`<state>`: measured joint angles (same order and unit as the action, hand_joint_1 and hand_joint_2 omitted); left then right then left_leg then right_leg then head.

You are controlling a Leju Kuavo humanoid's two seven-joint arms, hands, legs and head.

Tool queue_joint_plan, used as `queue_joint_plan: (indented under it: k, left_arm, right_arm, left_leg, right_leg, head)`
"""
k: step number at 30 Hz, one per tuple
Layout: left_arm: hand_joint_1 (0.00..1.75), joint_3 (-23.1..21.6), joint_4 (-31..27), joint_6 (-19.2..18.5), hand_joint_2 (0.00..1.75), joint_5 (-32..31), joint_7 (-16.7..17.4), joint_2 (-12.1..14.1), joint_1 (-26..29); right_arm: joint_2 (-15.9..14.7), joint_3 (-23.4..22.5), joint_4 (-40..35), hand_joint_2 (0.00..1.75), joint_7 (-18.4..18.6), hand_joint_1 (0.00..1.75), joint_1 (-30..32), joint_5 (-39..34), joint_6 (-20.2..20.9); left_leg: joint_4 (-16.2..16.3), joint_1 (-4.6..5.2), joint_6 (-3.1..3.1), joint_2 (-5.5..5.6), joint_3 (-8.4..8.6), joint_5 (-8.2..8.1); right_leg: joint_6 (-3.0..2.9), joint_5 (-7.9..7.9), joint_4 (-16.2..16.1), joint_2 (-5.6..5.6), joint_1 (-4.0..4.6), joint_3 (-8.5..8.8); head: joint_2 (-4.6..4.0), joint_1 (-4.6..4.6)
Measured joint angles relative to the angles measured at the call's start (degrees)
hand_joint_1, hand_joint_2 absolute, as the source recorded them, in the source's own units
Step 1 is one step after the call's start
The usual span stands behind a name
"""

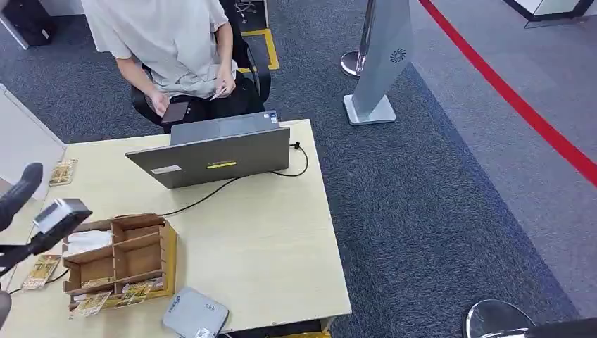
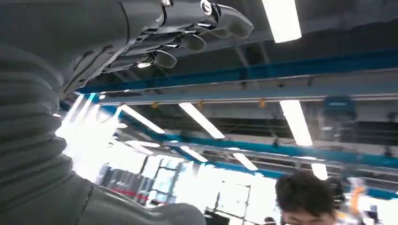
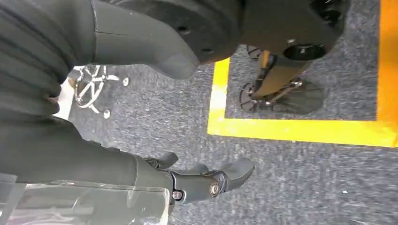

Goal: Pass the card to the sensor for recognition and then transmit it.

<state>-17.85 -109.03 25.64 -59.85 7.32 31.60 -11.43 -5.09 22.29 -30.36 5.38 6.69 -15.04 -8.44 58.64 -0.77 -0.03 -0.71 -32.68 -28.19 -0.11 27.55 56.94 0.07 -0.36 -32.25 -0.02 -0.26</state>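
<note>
**A:** Where is your left hand right now?

**B:** Your left hand (image 1: 28, 211) is raised over the left edge of the worktop (image 1: 267, 239). In the left wrist view the left hand (image 2: 187, 33) points up at ceiling lights, its fingers (image 2: 164, 58) loosely bent and apart with nothing between them, so you are holding nothing there.

**A:** And the right one?

**B:** Your right hand (image 3: 206, 180) hangs over grey carpet (image 3: 300, 187) beside a yellow floor line (image 3: 300, 129). The fingers are slightly bent, spread, and carry nothing.

**A:** Where are the cards?

**B:** Cards (image 1: 116, 296) lie along the near edge of the cardboard tray (image 1: 120, 257), which sits at the worktop's near left corner. One more card (image 1: 41, 272) lies just left of the tray, and another (image 1: 63, 171) rests close to the left edge, farther back.

**A:** The sensor?

**B:** A grey flat device (image 1: 196, 313) sits at the near edge, just right of the tray; whether this is the sensor you cannot tell for sure.

**A:** Anything else on the worktop?

**B:** An open laptop (image 1: 218, 151) stands at the far edge with its lid's back towards you, and a black cable (image 1: 211, 197) runs from its right side across to the tray. Behind it a person (image 1: 176, 56) sits on a chair, holding a dark phone (image 1: 174, 112).
</note>
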Motion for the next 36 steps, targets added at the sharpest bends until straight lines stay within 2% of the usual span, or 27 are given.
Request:
queue_joint_plan:
  k: [5, 9, 10, 11, 12, 19, 26, 36]
  left_arm:
    - [0.00, -1.9, -7.4, 0.8, 1.75, 0.0, -1.5, 0.9, 8.4]
    - [0.00, -1.9, -7.6, 0.8, 1.75, 0.0, -1.5, 0.9, 8.7]
    - [0.00, -2.6, -9.4, 0.4, 1.75, 0.3, -1.6, 1.2, 11.1]
    - [0.00, -3.8, -11.2, -1.9, 1.75, 0.1, -1.7, 1.4, 14.8]
    - [0.00, -4.3, -11.8, -3.0, 1.75, 0.1, -1.4, 1.6, 16.1]
    - [0.00, -6.1, -12.6, -10.9, 1.75, 0.8, 0.9, 1.6, 22.4]
    - [0.00, -7.7, -12.6, -14.4, 1.75, 2.5, 2.1, 1.6, 25.5]
    - [0.00, -11.2, -12.6, -17.1, 1.75, 5.6, 4.0, 2.1, 26.3]
  right_arm:
    - [-0.4, 0.0, -2.1, 1.75, 0.1, 0.00, 1.9, -0.8, -0.8]
    - [-0.4, 0.0, -2.2, 1.75, 0.1, 0.00, 2.0, -0.9, -0.8]
    - [-0.5, 0.0, -2.9, 1.75, 0.2, 0.00, 2.5, -1.0, -1.0]
    - [-0.8, 0.0, -4.3, 1.75, 0.8, 0.00, 3.4, -1.2, -1.2]
    - [-0.9, -0.1, -4.9, 1.75, 1.2, 0.00, 3.7, -1.2, -1.2]
    - [-1.4, -0.6, -7.9, 1.75, 3.1, 0.00, 5.1, -0.7, -1.2]
    - [-1.8, -1.2, -9.5, 1.75, 4.2, 0.00, 5.5, 0.7, -0.6]
    - [-1.9, -4.0, -10.9, 1.75, 6.0, 0.00, 5.8, 5.6, 1.2]
  left_leg:
    - [0.0, -0.01, 0.03, -0.01, 0.01, -0.03]
    - [0.0, -0.01, 0.03, -0.01, 0.01, -0.03]
    - [0.0, -0.01, 0.03, 0.00, 0.01, -0.03]
    - [0.0, -0.02, 0.03, 0.00, 0.01, -0.03]
    - [0.0, -0.02, 0.03, 0.00, 0.03, -0.03]
    - [0.0, -0.02, 0.03, 0.00, 0.02, -0.03]
    - [0.0, -0.01, 0.04, 0.05, 0.01, -0.03]
    - [0.0, -0.01, 0.04, 0.06, 0.02, -0.03]
  right_leg:
    - [0.01, 0.02, 0.0, 0.01, 0.00, 0.00]
    - [0.01, 0.02, 0.0, 0.01, 0.00, 0.00]
    - [0.01, 0.03, 0.0, 0.00, 0.00, 0.00]
    - [0.01, 0.03, 0.0, 0.00, 0.00, 0.02]
    - [0.01, 0.03, 0.0, 0.00, 0.00, 0.02]
    - [0.01, 0.03, 0.0, -0.01, 0.00, 0.01]
    - [0.02, 0.03, 0.0, -0.05, 0.00, 0.02]
    - [0.02, 0.03, 0.0, -0.05, 0.00, 0.03]
  head:
    - [0.00, 0.00]
    - [0.00, 0.00]
    - [0.00, 0.00]
    - [0.00, 0.00]
    - [0.00, -0.02]
    - [0.00, -0.02]
    - [0.00, -0.02]
    - [0.00, -0.04]
